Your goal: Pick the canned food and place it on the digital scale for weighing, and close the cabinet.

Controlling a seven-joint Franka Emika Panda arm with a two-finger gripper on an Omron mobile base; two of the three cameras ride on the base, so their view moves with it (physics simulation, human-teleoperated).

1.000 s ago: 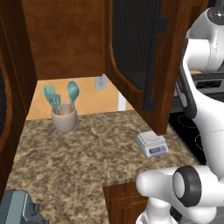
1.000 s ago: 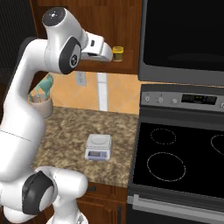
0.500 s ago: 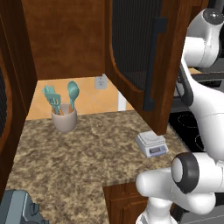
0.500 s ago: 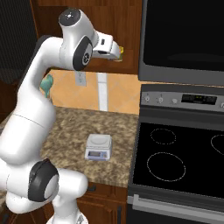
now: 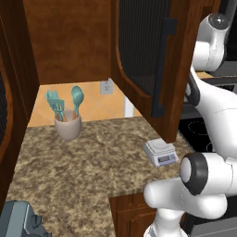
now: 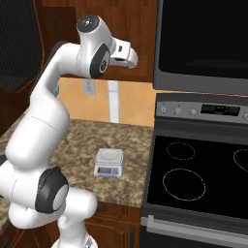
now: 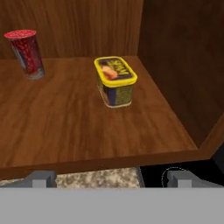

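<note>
The canned food [image 7: 114, 81], a tin with a yellow top and darker printed sides, stands on the wooden shelf inside the cabinet [image 5: 69, 41]. My gripper [image 7: 109, 178] is open at the shelf's front edge, short of the tin, with nothing between its fingertips [image 7: 41, 177]. The cabinet door [image 5: 139, 46], with its dark ribbed panel and dark bar handle [image 5: 162, 65], hangs wide open over the counter. The digital scale [image 5: 160, 152] sits bare on the counter's right end; in the right base view the scale [image 6: 109, 162] lies below my raised hand [image 6: 124, 54].
A red patterned cup [image 7: 26, 52] stands on the shelf left of the tin. A beige holder with teal utensils [image 5: 68, 122] sits at the back of the granite counter [image 5: 83, 171]. A black stove [image 6: 198, 179] adjoins on the right, under a dark oven front [image 6: 203, 43].
The arm's upper links have swung to the right and straightened while the hand stays up at the cabinet opening. The gripper remains open; scale and door are unmoved.
</note>
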